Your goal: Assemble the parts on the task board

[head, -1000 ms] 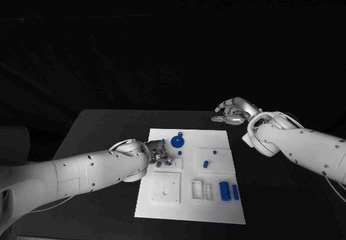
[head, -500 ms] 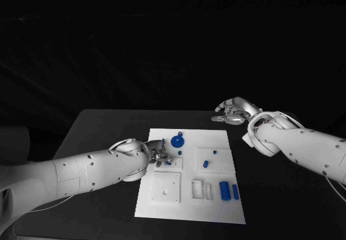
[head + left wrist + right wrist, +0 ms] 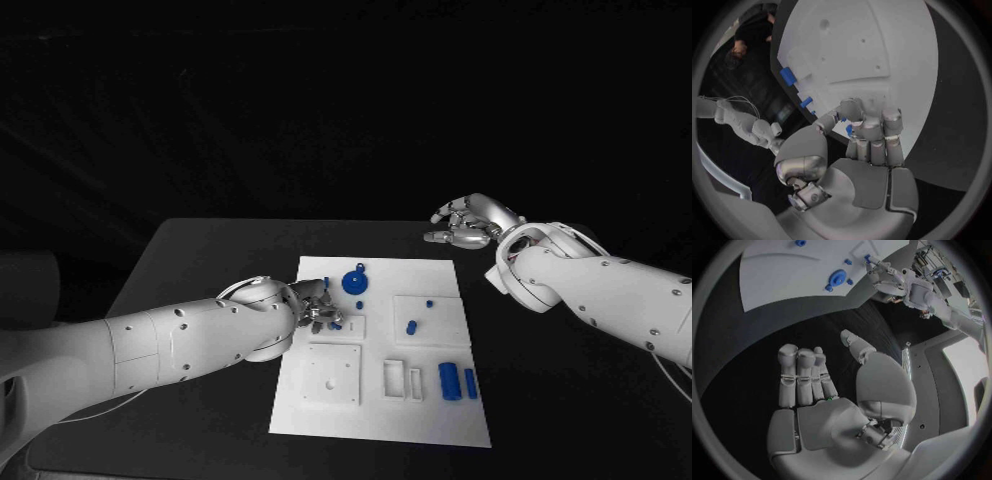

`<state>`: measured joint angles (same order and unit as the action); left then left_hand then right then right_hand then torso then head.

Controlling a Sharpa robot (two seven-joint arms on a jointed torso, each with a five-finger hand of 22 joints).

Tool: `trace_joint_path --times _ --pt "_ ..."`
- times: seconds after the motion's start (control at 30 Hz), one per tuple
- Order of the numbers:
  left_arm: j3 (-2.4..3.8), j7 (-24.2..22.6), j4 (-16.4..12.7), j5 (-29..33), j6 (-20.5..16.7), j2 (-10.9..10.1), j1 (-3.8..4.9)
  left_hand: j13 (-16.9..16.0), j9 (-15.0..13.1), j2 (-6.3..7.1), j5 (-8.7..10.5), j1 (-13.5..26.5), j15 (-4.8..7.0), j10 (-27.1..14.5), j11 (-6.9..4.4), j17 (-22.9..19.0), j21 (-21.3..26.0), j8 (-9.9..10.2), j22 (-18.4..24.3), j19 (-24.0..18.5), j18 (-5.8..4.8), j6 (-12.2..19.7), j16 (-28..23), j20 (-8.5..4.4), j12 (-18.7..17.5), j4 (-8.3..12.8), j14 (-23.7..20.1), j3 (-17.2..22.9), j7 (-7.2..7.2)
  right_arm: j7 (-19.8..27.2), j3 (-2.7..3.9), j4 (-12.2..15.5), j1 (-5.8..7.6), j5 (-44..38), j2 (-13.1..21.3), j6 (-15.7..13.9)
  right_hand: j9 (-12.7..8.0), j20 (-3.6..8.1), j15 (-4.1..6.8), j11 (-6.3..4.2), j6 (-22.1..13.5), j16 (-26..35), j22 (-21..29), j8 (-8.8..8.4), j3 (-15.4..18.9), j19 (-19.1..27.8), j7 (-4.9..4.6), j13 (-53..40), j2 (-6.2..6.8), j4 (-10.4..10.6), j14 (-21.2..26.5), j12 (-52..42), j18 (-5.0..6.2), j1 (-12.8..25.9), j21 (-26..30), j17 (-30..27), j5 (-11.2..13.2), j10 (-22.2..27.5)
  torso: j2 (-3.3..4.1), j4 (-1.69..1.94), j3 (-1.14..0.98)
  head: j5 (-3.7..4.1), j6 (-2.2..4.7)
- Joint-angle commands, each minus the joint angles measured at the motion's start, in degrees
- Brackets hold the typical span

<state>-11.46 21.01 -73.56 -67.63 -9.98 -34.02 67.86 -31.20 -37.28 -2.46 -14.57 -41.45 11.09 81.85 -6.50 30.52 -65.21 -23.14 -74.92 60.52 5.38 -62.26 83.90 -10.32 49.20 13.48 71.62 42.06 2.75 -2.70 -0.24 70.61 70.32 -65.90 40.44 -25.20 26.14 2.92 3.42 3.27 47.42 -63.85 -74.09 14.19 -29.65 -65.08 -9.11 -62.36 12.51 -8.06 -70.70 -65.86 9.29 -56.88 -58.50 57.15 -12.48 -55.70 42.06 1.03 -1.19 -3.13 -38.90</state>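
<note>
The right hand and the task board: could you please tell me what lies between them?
Only bare black table: in the head view the right hand hovers off the task board's far right corner.

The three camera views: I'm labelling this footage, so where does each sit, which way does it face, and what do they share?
Head view: on the robot's head, looking down at the black table and white rectangular task board; both white arms show.
Left wrist view: behind the left hand, facing the board; its fingers pinch a small blue part.
Right wrist view: behind the right hand, facing table and board.
Shared: the round blue disc part appears in head and right wrist views.
</note>
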Motion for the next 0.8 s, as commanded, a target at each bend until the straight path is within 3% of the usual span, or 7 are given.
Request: trace_joint_path --times 0.03,0.13,0.4,0.57,0.67,0.77,0.8 --pt "-0.47 2.5 0.28 -0.49 3.96 -0.27 -0.54 -0.06 0.05 -1.33 -0.23 -0.61 2.19 -0.6 -0.73 -0.07 -0.37 -0.19 -0.1 0.51 0.7 -8.65 0.38 -5.57 0.39 0.07 1.91 0.33 -3.67 0.57 0.03 0.03 -0.03 -0.19 0.04 0.54 -0.09 0.2 0.08 -0.42 -0.02 -0.04 -0.09 0.32 0.42 -0.3 -0.26 0.1 -0.3 0.09 -0.46 -0.23 5.71 0.51 0.38 -0.05 -0.33 -0.01 0.0 0.01 0.02 0.01 -0.12" --pt "-0.47 2.49 0.22 -0.41 4.7 -0.28 -0.54 -0.06 0.04 -1.33 -0.2 -0.6 2.19 -0.61 -0.73 -0.08 -0.37 -0.19 -0.11 0.51 0.7 -8.65 0.38 -5.57 0.4 0.07 1.91 0.33 -3.67 0.58 0.03 0.01 -0.03 -0.19 0.01 0.55 -0.09 0.21 0.08 -0.42 -0.02 -0.04 -0.09 0.32 0.43 -0.31 -0.26 0.11 -0.3 0.09 -0.47 -0.24 5.71 0.52 0.38 -0.06 -0.33 -0.01 -0.01 0.0 0.04 -0.06 0.17" --pt "-0.47 2.46 0.15 -0.38 5.63 -0.27 -0.54 -0.09 -0.06 -1.1 0.9 -0.42 2.16 -0.65 -0.72 -0.15 -0.42 -0.3 -0.14 0.46 0.72 -8.69 0.51 -5.51 0.62 0.08 1.91 0.23 -3.67 0.65 0.03 -0.11 -0.09 0.01 -0.17 0.63 -0.1 0.21 0.08 -0.42 -0.02 -0.04 -0.1 0.32 0.45 -0.32 -0.26 0.14 -0.31 0.12 -0.47 -0.25 5.71 0.56 0.4 -0.06 -0.35 -0.01 0.0 0.02 0.04 0.1 -0.03" --pt "-0.47 2.53 0.19 -1.36 5.73 -0.2 -0.54 -0.08 -0.15 -0.87 4.02 -0.36 2.18 -0.76 -0.74 -0.33 -0.44 -0.41 -0.12 0.45 0.82 -8.69 0.67 -5.47 0.91 -0.56 1.88 0.24 -3.69 0.7 0.03 -0.2 -0.23 0.1 -0.28 0.67 -0.11 0.21 0.08 -0.43 -0.02 -0.04 -0.11 0.32 0.48 -0.34 -0.26 0.17 -0.34 0.17 -0.49 -0.27 5.71 0.63 0.41 -0.06 -0.39 -0.02 0.01 0.02 0.0 0.07 -0.2" --pt "-0.47 2.54 0.24 -1.21 5.88 -0.13 -0.54 -0.08 -0.17 -0.77 4.49 -0.37 2.18 -0.78 -0.75 -0.36 -0.45 -0.42 -0.11 0.45 0.84 -8.69 0.69 -5.47 0.96 -0.69 1.87 0.24 -3.69 0.7 0.03 -0.23 -0.26 0.11 -0.28 0.66 -0.11 0.22 0.09 -0.42 -0.03 -0.04 -0.11 0.31 0.51 -0.35 -0.26 0.18 -0.34 0.19 -0.5 -0.28 5.71 0.67 0.42 -0.07 -0.42 -0.02 0.0 0.03 -0.03 0.01 -0.3" --pt "-0.47 2.51 0.23 -1.61 6.01 -0.06 -0.54 -0.03 -0.2 -0.42 8.54 -0.43 2.19 -0.87 -0.74 -0.51 -0.44 -0.45 -0.09 0.41 0.93 -8.63 0.78 -5.46 1.12 -1.51 1.82 0.23 -3.71 0.72 0.03 -0.21 -0.28 0.11 -0.28 0.67 -0.12 0.22 0.08 -0.42 -0.03 -0.04 -0.12 0.31 0.53 -0.36 -0.26 0.2 -0.33 0.22 -0.5 -0.29 5.71 0.7 0.43 -0.07 -0.45 -0.02 0.0 0.0 -0.01 -0.02 -0.2" --pt "-0.47 2.48 0.22 -1.61 6.1 0.0 -0.54 -0.03 -0.21 -0.36 8.77 -0.46 2.19 -0.87 -0.75 -0.53 -0.44 -0.45 -0.09 0.4 0.94 -8.63 0.8 -5.46 1.14 -1.58 1.81 0.23 -3.7 0.72 0.03 -0.21 -0.29 0.11 -0.28 0.66 -0.12 0.22 0.08 -0.42 -0.03 -0.04 -0.12 0.31 0.54 -0.36 -0.26 0.2 -0.33 0.22 -0.51 -0.3 5.71 0.71 0.43 -0.07 -0.46 -0.02 0.0 -0.02 0.0 -0.03 -0.22"
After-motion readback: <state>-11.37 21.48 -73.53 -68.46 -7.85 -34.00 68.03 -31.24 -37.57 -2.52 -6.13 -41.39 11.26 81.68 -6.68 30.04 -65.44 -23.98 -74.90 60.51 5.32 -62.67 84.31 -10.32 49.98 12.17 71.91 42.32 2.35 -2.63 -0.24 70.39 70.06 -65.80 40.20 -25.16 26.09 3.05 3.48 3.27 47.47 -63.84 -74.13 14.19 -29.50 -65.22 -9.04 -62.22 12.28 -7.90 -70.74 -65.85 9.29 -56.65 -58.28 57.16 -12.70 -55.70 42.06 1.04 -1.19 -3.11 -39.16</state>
